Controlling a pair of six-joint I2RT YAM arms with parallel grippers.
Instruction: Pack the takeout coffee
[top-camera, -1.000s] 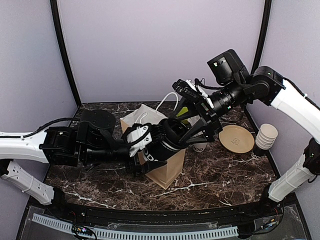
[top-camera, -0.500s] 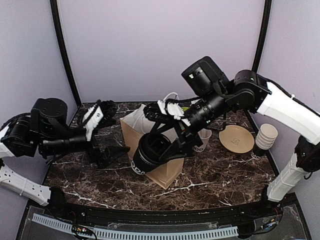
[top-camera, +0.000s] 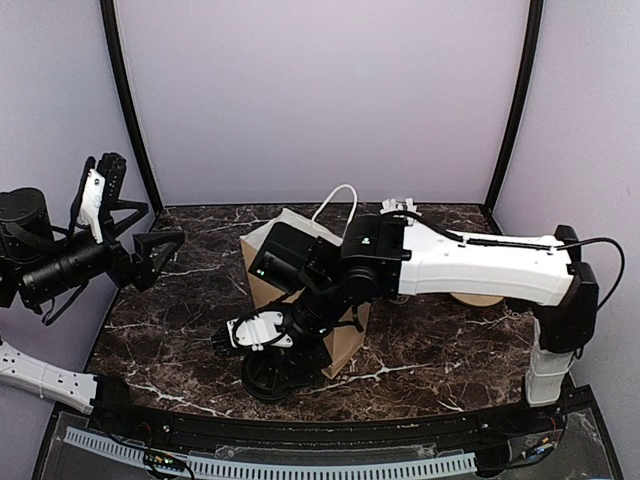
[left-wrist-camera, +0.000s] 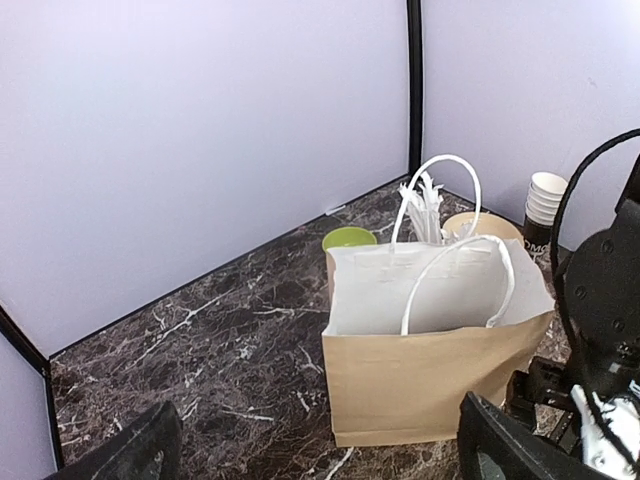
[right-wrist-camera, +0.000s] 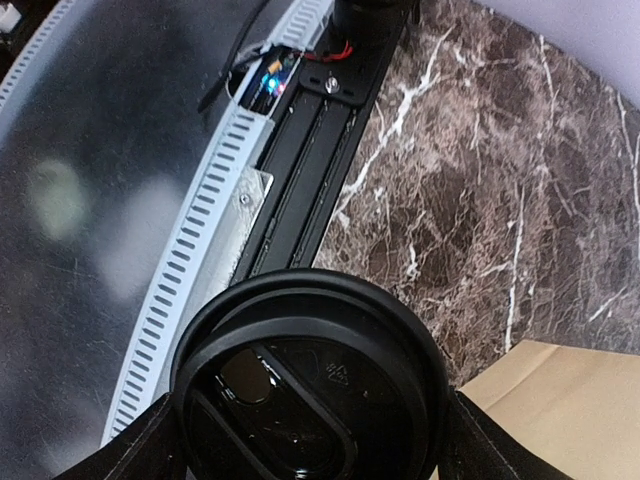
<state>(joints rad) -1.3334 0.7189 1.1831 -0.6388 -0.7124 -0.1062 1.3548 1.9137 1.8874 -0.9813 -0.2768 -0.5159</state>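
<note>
The takeout coffee (right-wrist-camera: 310, 390), a black cup with a black lid, fills the bottom of the right wrist view, its lid facing the camera. My right gripper (right-wrist-camera: 312, 445) is shut on it, one finger at each side. In the top view the cup (top-camera: 270, 378) is low at the table's front edge, just in front of the brown paper bag (top-camera: 343, 345), with my right gripper (top-camera: 268, 360) reaching across the bag's front. The bag (left-wrist-camera: 430, 380) stands upright with its white handles up. My left gripper (top-camera: 135, 220) hangs open and empty at the far left, well away from the bag.
Behind the bag are a green bowl (left-wrist-camera: 348, 238), white straws (left-wrist-camera: 425, 205), a tan plate (left-wrist-camera: 480, 225) and a stack of lidless cups (left-wrist-camera: 545, 200). The slotted cable rail (right-wrist-camera: 190, 260) runs along the front edge beside the cup. The bag's corner (right-wrist-camera: 570, 410) lies close to the right finger.
The left gripper opened, let go of the cup and pulled back to the far left. The right arm swung the cup from above the bag down to its front.
</note>
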